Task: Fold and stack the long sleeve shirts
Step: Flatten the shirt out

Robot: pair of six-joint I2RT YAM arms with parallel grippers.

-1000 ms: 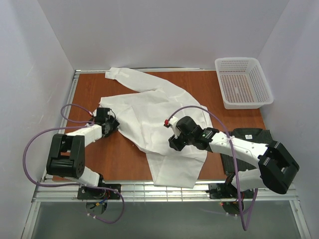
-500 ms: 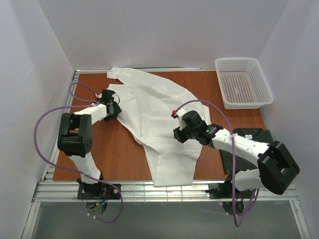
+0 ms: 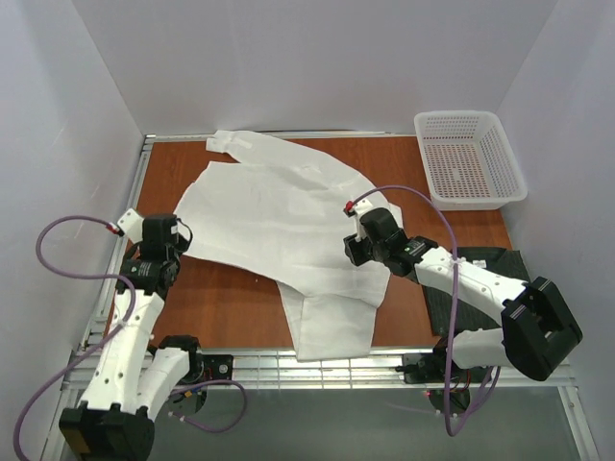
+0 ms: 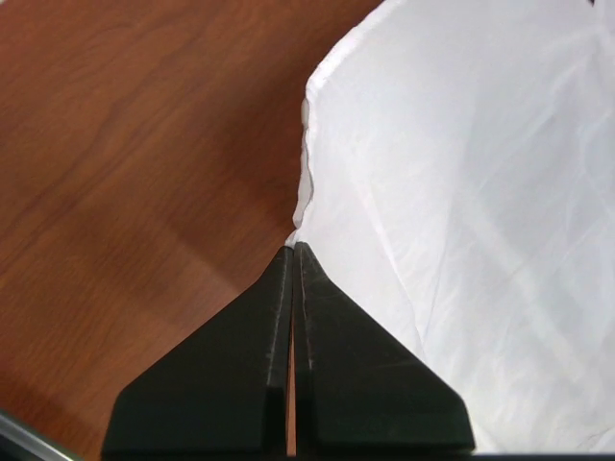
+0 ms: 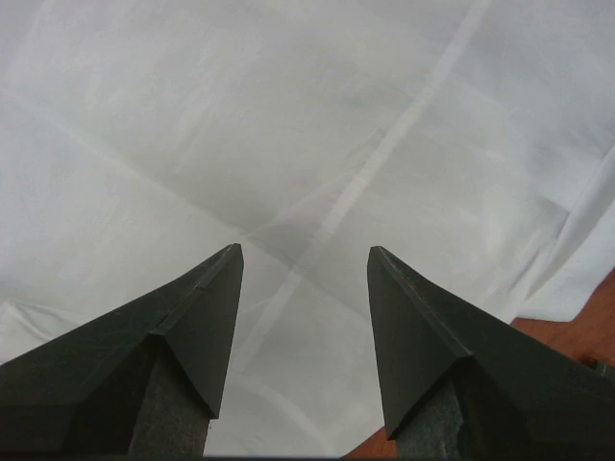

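While the left claw [image 4: 293,248] pinches the edge of the white shirt [image 3: 279,216] on the bench [image 3: 231,298], the right claw [image 5: 304,252] hangs parted above it.

The white shirt [image 3: 279,211] is matt creased cloth, the table [image 3: 231,307] smooth wood-grain, the basket [image 3: 467,158] perforated plastic.

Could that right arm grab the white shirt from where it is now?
Probably yes. The right gripper hangs open directly above the white shirt, and nothing lies between its fingers and the cloth.
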